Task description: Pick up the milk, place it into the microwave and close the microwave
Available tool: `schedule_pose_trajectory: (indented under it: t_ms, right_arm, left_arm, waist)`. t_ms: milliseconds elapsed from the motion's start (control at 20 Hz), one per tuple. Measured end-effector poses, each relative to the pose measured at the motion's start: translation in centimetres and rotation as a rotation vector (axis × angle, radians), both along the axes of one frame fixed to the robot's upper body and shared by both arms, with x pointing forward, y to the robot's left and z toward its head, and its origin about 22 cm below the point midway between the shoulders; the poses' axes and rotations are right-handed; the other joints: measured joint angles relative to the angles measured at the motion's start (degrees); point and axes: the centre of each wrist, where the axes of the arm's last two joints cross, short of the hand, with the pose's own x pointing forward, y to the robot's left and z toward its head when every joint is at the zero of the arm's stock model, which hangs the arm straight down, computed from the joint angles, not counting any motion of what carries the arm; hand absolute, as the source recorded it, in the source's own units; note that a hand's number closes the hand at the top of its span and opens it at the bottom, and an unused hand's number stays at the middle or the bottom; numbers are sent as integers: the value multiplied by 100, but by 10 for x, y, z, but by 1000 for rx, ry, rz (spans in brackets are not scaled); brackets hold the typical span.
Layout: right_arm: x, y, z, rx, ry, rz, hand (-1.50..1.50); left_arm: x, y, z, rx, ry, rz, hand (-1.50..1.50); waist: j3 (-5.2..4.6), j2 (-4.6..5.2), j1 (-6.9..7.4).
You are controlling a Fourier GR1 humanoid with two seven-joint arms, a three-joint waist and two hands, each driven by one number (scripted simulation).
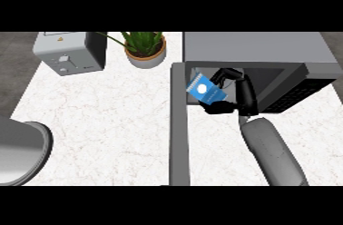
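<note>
Milk carton (206, 91), held in the right hand's (231, 90) curled fingers, sits tilted at the mouth of the microwave (268, 54).

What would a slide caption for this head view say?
Right robot hand holds the milk at the open microwave, beside a plant and toaster.

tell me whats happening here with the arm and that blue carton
The right hand is curled round the milk and holds it at the mouth of the open microwave, whose door swings out toward the robot. The carton is tilted, and whether it rests on the microwave floor cannot be told. The left hand does not show. A toaster and a potted plant stand at the back of the counter.
</note>
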Motion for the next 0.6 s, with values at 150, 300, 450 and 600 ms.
schedule_pose_trajectory:
  t_ms: [150, 300, 450, 600]
  right_arm:
    - [22, 6, 7, -65, 15, -29, 150]
    - [40, 7, 11, -115, 34, -64, 150]
    - [54, 11, 14, -169, 37, -101, 150]
    - [65, 7, 17, -202, 34, -143, 150]
  left_arm:
    - [-1, 0, -2, 1, -1, -11, -150]
    - [3, -1, 0, 4, 4, -17, -150]
    - [6, -3, 1, 5, 0, -21, -150]
    - [10, -3, -1, 12, -10, -36, -150]
  waist:
    - [18, 23, 37]
    - [32, 50, 74]
    - [31, 67, 129]
    - [36, 96, 194]
